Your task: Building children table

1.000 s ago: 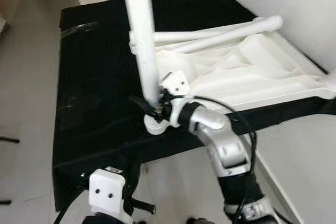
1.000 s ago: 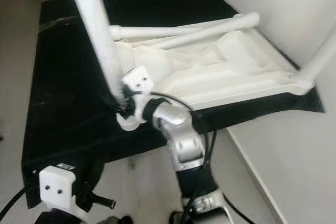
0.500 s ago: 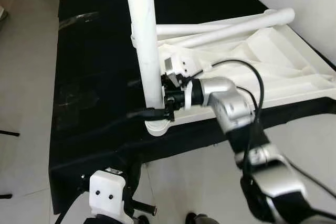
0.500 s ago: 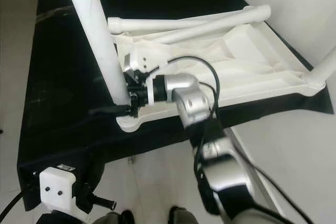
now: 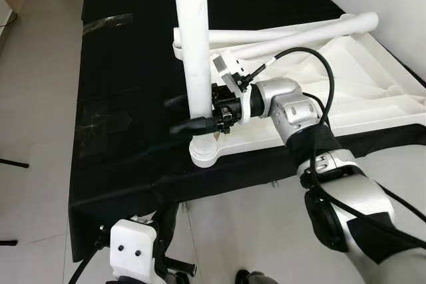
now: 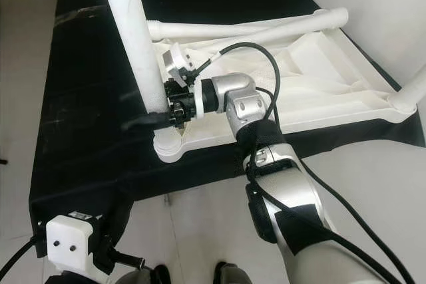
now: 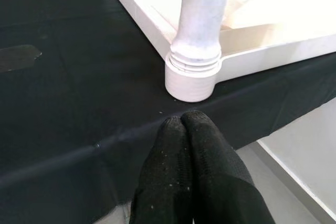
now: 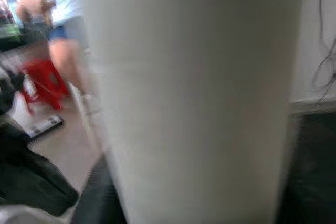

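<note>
A white children's table (image 5: pixel 346 91) lies upside down on a black-covered surface (image 5: pixel 126 64). One white leg (image 5: pixel 193 38) stands upright in the near corner socket (image 5: pixel 208 151). My right gripper (image 5: pixel 173 116) reaches in from the right, its black fingers (image 5: pixel 193 125) closed on either side of this leg just above the socket. In the right wrist view the leg (image 8: pixel 194 93) sits very close. Low at the front edge, my left gripper (image 7: pixel 182 121) is shut on nothing and points at the socket (image 7: pixel 191 80). Two loose legs (image 5: pixel 293 34) lie across the table's far side.
Another leg (image 6: pixel 409 94) stands in the right corner beside the white wall (image 5: pixel 399 4). Tiled floor (image 5: pixel 33 98) lies to the left and in front. A blurred person (image 8: pixel 58 30) and a red stool (image 8: pixel 39 85) appear beyond the leg in the right wrist view.
The right arm has swung out from below to the right. Its wrist has turned, and the gripper now sits slightly higher on the upright leg. The left arm stays low.
</note>
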Motion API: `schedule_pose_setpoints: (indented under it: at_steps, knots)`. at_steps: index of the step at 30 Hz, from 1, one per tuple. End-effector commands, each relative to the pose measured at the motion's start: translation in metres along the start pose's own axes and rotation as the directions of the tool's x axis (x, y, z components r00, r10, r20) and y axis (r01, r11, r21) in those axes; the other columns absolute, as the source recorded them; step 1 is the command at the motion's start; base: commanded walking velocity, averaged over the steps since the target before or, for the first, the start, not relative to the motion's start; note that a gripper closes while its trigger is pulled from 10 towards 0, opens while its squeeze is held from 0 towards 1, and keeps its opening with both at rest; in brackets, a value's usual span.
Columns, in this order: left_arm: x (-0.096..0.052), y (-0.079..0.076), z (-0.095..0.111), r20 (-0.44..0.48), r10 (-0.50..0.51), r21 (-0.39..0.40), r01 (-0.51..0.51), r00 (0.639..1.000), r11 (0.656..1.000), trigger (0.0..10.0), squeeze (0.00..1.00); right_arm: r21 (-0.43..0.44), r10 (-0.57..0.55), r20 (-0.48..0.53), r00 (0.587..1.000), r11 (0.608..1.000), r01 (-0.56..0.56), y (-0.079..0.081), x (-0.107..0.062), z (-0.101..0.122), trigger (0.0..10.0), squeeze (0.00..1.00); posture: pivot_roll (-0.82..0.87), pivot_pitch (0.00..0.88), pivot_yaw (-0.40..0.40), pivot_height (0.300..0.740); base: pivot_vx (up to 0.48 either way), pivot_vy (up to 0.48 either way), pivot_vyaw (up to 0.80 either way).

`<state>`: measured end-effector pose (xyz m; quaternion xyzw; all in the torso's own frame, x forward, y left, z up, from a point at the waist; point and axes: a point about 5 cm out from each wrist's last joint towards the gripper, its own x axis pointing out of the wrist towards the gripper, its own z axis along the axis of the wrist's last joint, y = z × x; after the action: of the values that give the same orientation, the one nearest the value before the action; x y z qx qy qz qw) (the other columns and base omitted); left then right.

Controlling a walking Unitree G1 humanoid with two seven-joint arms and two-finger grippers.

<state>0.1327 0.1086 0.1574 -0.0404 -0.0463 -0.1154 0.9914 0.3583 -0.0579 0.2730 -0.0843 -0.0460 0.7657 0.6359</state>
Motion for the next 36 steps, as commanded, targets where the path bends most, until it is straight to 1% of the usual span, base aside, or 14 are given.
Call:
schedule_pose_setpoints:
  at_steps: [1,10,11,12,13,14,15,19,26,29,31,32,33,36]
  knots:
    - [-0.002,-0.002,-0.001,-0.016,-0.007,0.000,0.007,1.000,1.000,10.0,0.00,0.007,0.021,0.016,1.000,1.000,-0.021,0.001,0.003,-0.001,0.0,0.00,0.02,0.246,-0.003,0.740,0.000,0.000,0.00]
    - [0.000,-0.002,-0.002,-0.011,-0.006,-0.003,0.006,1.000,1.000,10.0,0.00,-0.019,-0.363,0.054,0.930,0.931,0.365,0.008,-0.017,-0.019,0.0,0.00,-0.01,0.245,-0.021,0.740,0.000,0.000,0.00]
    - [0.000,0.000,-0.002,-0.010,-0.005,-0.002,0.005,1.000,1.000,10.0,0.00,0.065,-0.636,0.006,0.771,0.770,0.635,0.020,-0.012,-0.045,0.0,0.00,-0.01,0.246,-0.018,0.740,0.000,0.000,0.00]
    - [0.000,0.000,-0.002,-0.010,-0.005,-0.002,0.005,1.000,1.000,10.0,0.00,0.065,-0.636,0.006,0.771,0.770,0.635,0.020,-0.012,-0.045,0.0,0.00,-0.01,0.246,-0.018,0.740,0.000,0.000,0.00]
    - [0.001,0.001,-0.001,-0.009,-0.005,-0.001,0.005,1.000,1.000,10.0,0.00,0.080,-0.776,-0.102,0.622,0.617,0.783,0.042,-0.007,-0.071,0.0,0.00,-0.03,0.247,-0.007,0.740,0.000,0.000,0.00]
    - [0.001,0.001,-0.001,-0.009,-0.005,-0.001,0.005,1.000,1.000,10.0,0.00,0.080,-0.776,-0.102,0.622,0.617,0.783,0.042,-0.007,-0.071,0.0,0.00,-0.03,0.247,-0.007,0.740,0.000,0.000,0.00]
    - [0.001,0.002,-0.001,-0.008,-0.008,-0.001,0.008,1.000,1.000,10.0,0.00,0.034,-0.847,-0.186,0.498,0.501,0.865,0.064,-0.004,-0.087,0.0,0.00,-0.03,0.247,-0.007,0.740,0.000,0.000,0.00]
    - [0.003,0.003,-0.004,-0.009,-0.013,0.000,0.013,1.000,1.000,10.0,0.00,-0.028,-0.883,-0.215,0.417,0.432,0.901,0.078,0.006,-0.096,0.0,0.00,-0.04,0.215,0.004,0.740,0.000,0.000,0.00]
    - [0.007,0.004,-0.006,-0.003,-0.008,0.000,0.008,1.000,1.000,10.0,0.00,-0.027,-0.877,-0.188,0.443,0.456,0.890,0.066,0.017,-0.090,0.0,0.00,-0.03,0.193,-0.015,0.740,0.000,0.000,0.00]
    - [0.008,0.005,-0.006,0.003,0.005,0.004,-0.005,1.000,1.000,10.0,0.00,0.026,-0.833,-0.159,0.530,0.533,0.846,0.068,0.031,-0.077,10.0,0.00,-0.03,0.190,-0.018,0.740,0.000,0.000,0.00]
    - [0.008,0.004,-0.006,0.003,0.004,0.004,-0.004,1.000,1.000,10.0,0.00,0.045,-0.799,-0.139,0.584,0.584,0.810,0.068,0.035,-0.073,10.0,0.00,-0.03,0.189,-0.019,0.740,0.000,0.000,0.00]
    - [0.008,0.004,-0.006,0.004,0.001,0.001,-0.001,1.000,1.000,10.0,0.00,0.125,-0.723,-0.090,0.684,0.674,0.728,0.066,0.037,-0.068,10.0,1.00,-0.03,0.190,-0.022,0.740,0.000,0.000,0.00]
    - [0.008,0.004,-0.006,0.004,0.001,0.001,-0.001,1.000,1.000,10.0,0.00,0.125,-0.723,-0.090,0.684,0.674,0.728,0.066,0.037,-0.068,10.0,1.00,-0.03,0.190,-0.022,0.740,0.000,0.000,0.00]
    - [0.009,0.000,-0.006,0.002,-0.015,-0.013,0.015,1.000,1.000,10.0,0.00,0.101,-0.458,0.036,0.888,0.886,0.453,0.051,0.023,-0.047,10.0,1.00,-0.02,0.197,-0.025,0.740,0.000,0.000,0.00]
